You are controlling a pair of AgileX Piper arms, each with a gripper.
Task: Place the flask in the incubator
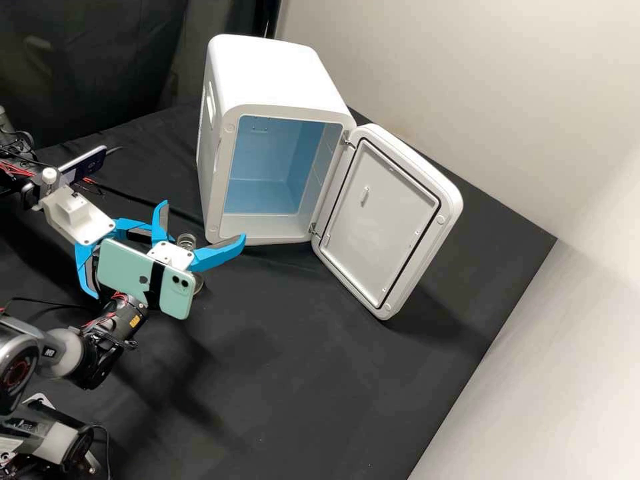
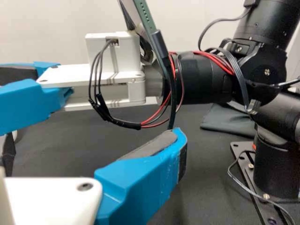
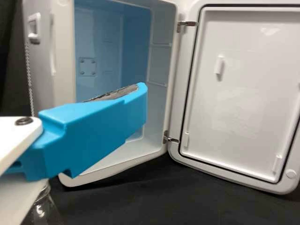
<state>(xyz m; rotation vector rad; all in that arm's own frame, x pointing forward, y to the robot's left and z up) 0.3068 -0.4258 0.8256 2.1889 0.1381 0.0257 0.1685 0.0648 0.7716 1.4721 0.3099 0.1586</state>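
Right pincer: fingers spread wide, gripping nothing. Held above the flask, with the glass below the blue fingers, not between them. Pad-to-glass contact: none.

Flask position: standing on the worktop just in front of the incubator, near its lower left front corner and outside the cavity. Long axis: upright, open neck uppermost. Judged not yet ready for a sideways close across the neck or shoulder, as the right pincer must first come down.

Cavity mouth: immediately beyond the flask, a little toward the hinge side. Door: swung wide open to the right, clear of the approach path. Expect to lift over the white bottom sill before moving inward. Keep the flask vertical throughout, as smooth glass is likely to slip under a light grip.

Left pincer: likewise open and empty, set beside and behind the right wrist, farther from both flask and incubator. Treat the right arm as the nearer and better-aligned one for the grasp. Watch for crowding between the two arms.

Surface: black cloth over the worktop, matt and flat around the flask. Room: pale wall close behind and to the right of the incubator, dark drape at the rear left, worktop edge a short way beyond the open door.
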